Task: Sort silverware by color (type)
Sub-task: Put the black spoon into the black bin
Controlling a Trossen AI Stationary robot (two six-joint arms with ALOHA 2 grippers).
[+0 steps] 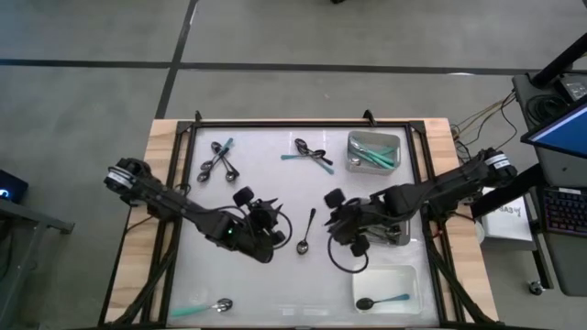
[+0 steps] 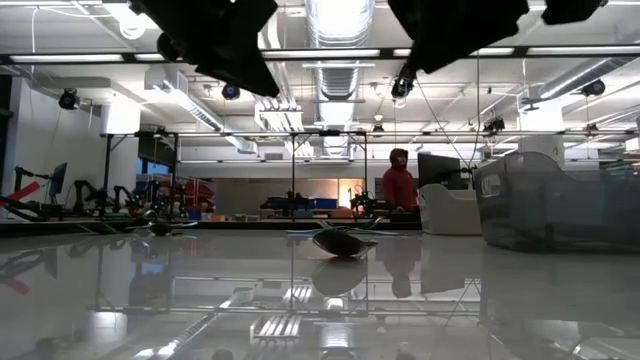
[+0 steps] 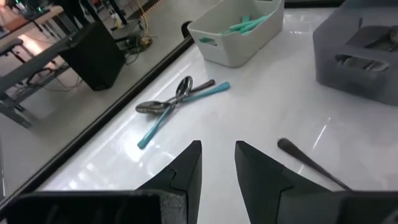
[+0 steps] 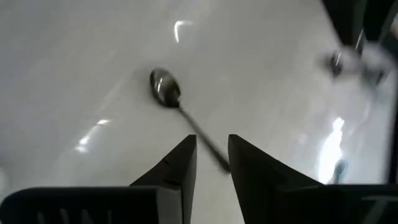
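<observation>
One all-metal spoon (image 1: 305, 234) lies loose mid-surface between both arms; the right claw (image 4: 211, 155) hovers over its handle, jaws slightly apart and empty, and must next descend and close.

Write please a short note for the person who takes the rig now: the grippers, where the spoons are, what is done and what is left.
Left gripper: open, empty, over the table's middle.
Right gripper: open, empty, just above the handle of the lone metal spoon at centre.
Done: teal-handled spoons in the far grey tray; one black-bowled teal spoon in the near white tray. A third tray sits under the right arm; metal silverware is partly visible in it.
Left: that centre spoon, the far-left pile, the far-middle pile, and one teal-handled spoon at the near-left edge.
</observation>
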